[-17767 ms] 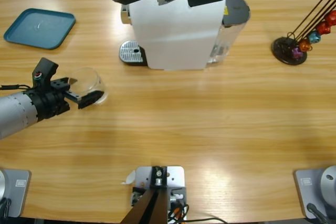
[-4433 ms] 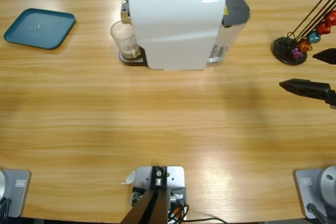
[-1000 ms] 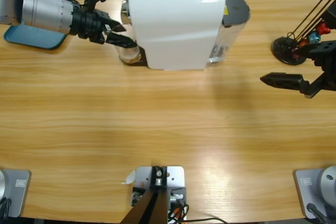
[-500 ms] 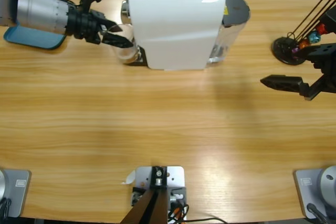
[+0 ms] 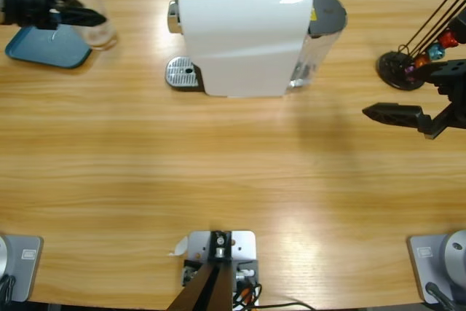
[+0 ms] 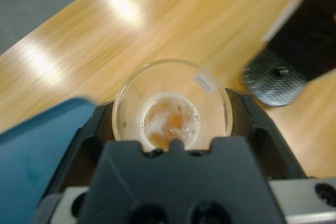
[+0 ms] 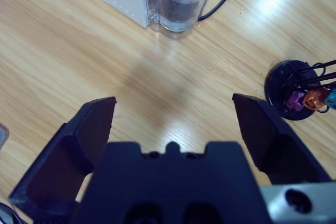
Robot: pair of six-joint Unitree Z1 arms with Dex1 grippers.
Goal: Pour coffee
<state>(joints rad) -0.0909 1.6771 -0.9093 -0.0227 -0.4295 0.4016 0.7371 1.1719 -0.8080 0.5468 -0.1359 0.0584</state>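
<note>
Glass (image 6: pixel 172 106) holds shallow coffee (image 6: pixel 169 126), perhaps foamy.

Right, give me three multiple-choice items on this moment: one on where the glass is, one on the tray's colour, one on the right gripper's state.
1. Where is the glass?
A. On the drip grate
B. In the left gripper, at the tray's edge
C. Beside the capsule stand

2. What colour is the tray?
A. Teal blue
B. Red
C. White

3. How is the right gripper?
A. Shut on a capsule
B. Shut on the glass
C. Open, holding nothing

Answers:
1 B: the left wrist view shows the glass, with coffee in its bottom, between the jaws, and the drip grate is bare.
2 A: both the high and left wrist views show it teal blue.
3 C: its jaws stand wide apart over bare table.
</note>
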